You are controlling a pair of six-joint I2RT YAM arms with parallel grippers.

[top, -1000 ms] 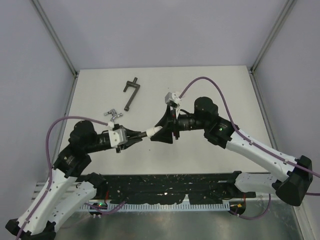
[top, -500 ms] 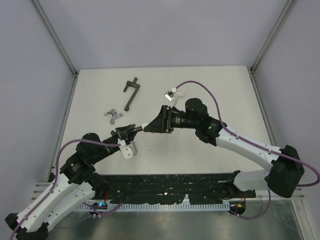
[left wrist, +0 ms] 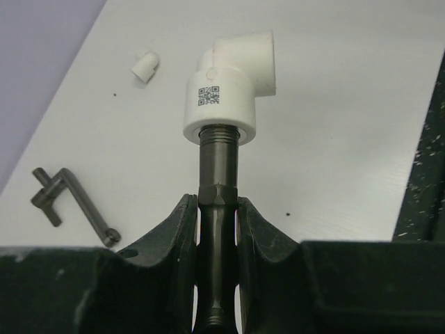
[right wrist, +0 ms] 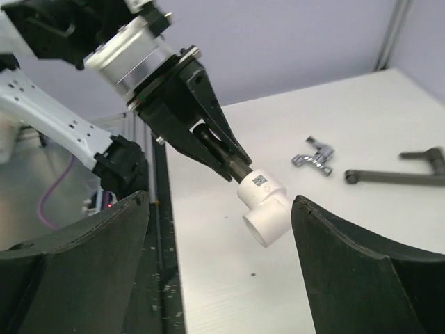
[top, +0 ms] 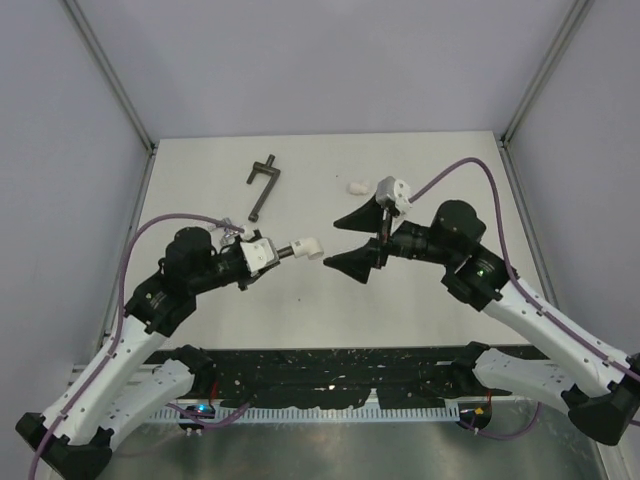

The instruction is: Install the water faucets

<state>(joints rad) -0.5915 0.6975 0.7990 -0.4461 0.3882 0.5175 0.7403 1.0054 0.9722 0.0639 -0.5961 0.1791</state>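
Observation:
My left gripper [top: 272, 253] is shut on the dull dark faucet [left wrist: 217, 167] and holds it above the table. A white elbow fitting [left wrist: 229, 90] sits on the faucet's threaded end; it also shows in the top view [top: 306, 246] and the right wrist view [right wrist: 268, 205]. My right gripper [top: 342, 243] is open and empty, a short way right of the elbow, its jaws wide on either side of it without touching. The shiny silver faucet [right wrist: 314, 154] lies on the table behind my left wrist, partly hidden in the top view [top: 228, 227].
A long dark T-handled bar [top: 262, 185] lies at the back left of the table. A second white fitting [top: 357, 186] lies at the back middle. The black rail [top: 330, 370] runs along the near edge.
My right gripper has let go of the elbow, opened wide and drawn back to the right. My left arm has moved down a little and still holds the dark faucet with the elbow on it.

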